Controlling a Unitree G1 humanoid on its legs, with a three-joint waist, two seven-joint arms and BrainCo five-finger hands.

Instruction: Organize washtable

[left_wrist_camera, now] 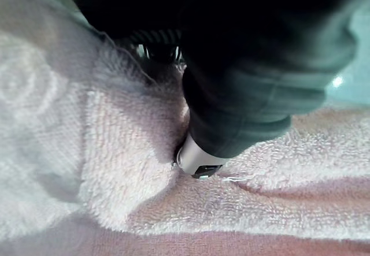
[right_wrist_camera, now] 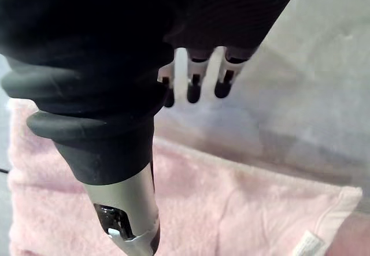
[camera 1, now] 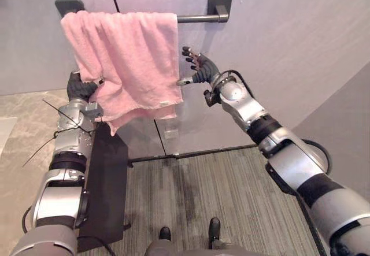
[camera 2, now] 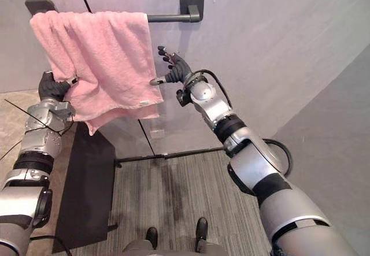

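Pink terry-cloth towel [camera 1: 130,54], looped pile and rectangular, draped over a dark metal towel bar [camera 1: 196,18] with square end brackets, fixed to a smooth grey wall [camera 1: 277,36]. The cloth covers the bar's left part and leaves its right end bare. It hangs in two layers, the lower hem slanting and bunched towards the left. A small white sewn label [camera 1: 165,103] sits near the front layer's lower right corner.

Left hand [camera 1: 80,86]: at the towel's lower left edge, clenched on the cloth. Its wrist view shows the thumb [left_wrist_camera: 199,160] pressed into a gathered fold of pile.

Right hand [camera 1: 202,68]: just beside the towel's right edge and below the bare bar, released. The fingers [right_wrist_camera: 193,88] are straight and spread, holding nothing. The thumb [right_wrist_camera: 124,210] points towards the towel's side edge (contact with the cloth cannot be told).

Surroundings: a flat matte black panel [camera 1: 107,181] stands below the left arm, and grey ribbed carpet [camera 1: 225,192] covers the floor.
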